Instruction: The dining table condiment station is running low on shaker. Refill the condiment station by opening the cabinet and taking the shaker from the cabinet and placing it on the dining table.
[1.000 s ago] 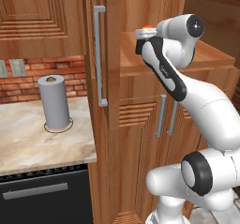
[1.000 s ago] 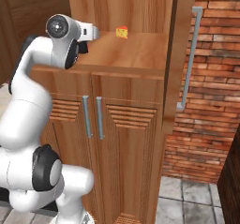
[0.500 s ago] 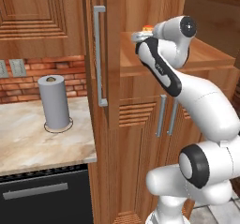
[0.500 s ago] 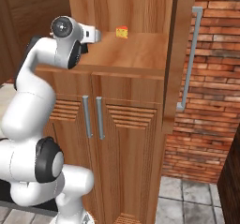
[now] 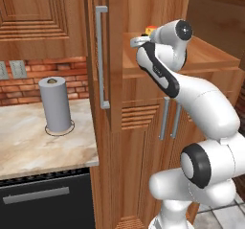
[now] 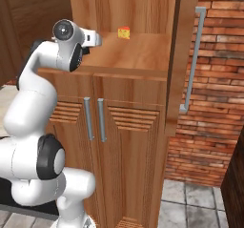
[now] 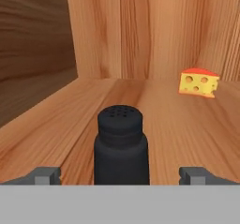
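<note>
The small black shaker point(image 7: 120, 145) stands upright on the shelf of the cabinet point(image 6: 138, 55), whose upper doors hang open. My gripper point(image 7: 120, 175) is open, and the shaker stands between its two fingertips point(image 7: 47, 175) without touching either. From the base, my gripper point(image 5: 139, 41) reaches over the shelf's front edge, and the hand point(image 6: 95, 39) hides part of the shaker. The dining table is out of view.
A yellow cheese wedge point(image 7: 199, 82) lies farther back on the shelf, to the right. The open door with its long grey handle point(image 5: 101, 55) stands left of the arm, the other door point(image 6: 178, 55) to the right. A paper towel roll point(image 5: 55, 103) stands on the stone counter point(image 5: 28, 146).
The arm has edged slightly further toward the shelf. The jaws have stayed open.
</note>
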You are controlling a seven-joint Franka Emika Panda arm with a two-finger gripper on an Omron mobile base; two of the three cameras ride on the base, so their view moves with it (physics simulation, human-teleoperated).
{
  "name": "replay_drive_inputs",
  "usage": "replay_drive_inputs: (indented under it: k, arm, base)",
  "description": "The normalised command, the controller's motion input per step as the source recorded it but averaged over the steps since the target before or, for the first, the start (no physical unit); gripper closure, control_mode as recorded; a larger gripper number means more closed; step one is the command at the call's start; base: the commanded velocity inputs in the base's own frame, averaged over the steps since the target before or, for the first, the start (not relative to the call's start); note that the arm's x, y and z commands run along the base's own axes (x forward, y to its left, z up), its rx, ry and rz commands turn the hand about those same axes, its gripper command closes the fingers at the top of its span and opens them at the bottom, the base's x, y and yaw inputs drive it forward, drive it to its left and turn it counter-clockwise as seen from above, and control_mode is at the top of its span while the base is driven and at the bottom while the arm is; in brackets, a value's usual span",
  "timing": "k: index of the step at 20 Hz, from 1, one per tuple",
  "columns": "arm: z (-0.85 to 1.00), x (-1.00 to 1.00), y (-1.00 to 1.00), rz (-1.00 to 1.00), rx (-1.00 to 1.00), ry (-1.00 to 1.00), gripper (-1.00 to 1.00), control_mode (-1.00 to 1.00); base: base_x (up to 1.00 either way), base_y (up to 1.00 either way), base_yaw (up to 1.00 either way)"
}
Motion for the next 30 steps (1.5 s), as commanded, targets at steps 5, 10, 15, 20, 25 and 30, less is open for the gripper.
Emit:
replay_drive_inputs:
  k: [5, 10, 15, 20, 25, 30]
  arm:
    - [-0.14, 0.10, 0.01, 0.00, 0.00, 0.05, -1.00, -1.00]
    - [-0.16, 0.12, 0.00, 0.00, 0.00, 0.05, -1.00, -1.00]
    - [-0.13, 0.15, 0.00, 0.00, 0.00, 0.03, -1.00, -1.00]
    - [-0.08, 0.17, 0.01, 0.00, 0.00, 0.03, 1.00, -1.00]
    - [-0.01, 0.10, 0.00, 0.00, 0.00, 0.00, 1.00, -1.00]
    - [-0.01, 0.05, 0.00, 0.00, 0.00, 0.00, 1.00, -1.00]
  base:
    - [0.00, 0.00, 0.00]
    - [0.00, 0.00, 0.00]
    - [0.00, 0.00, 0.00]
    - [0.00, 0.00, 0.00]
    - [0.00, 0.00, 0.00]
    - [0.00, 0.00, 0.00]
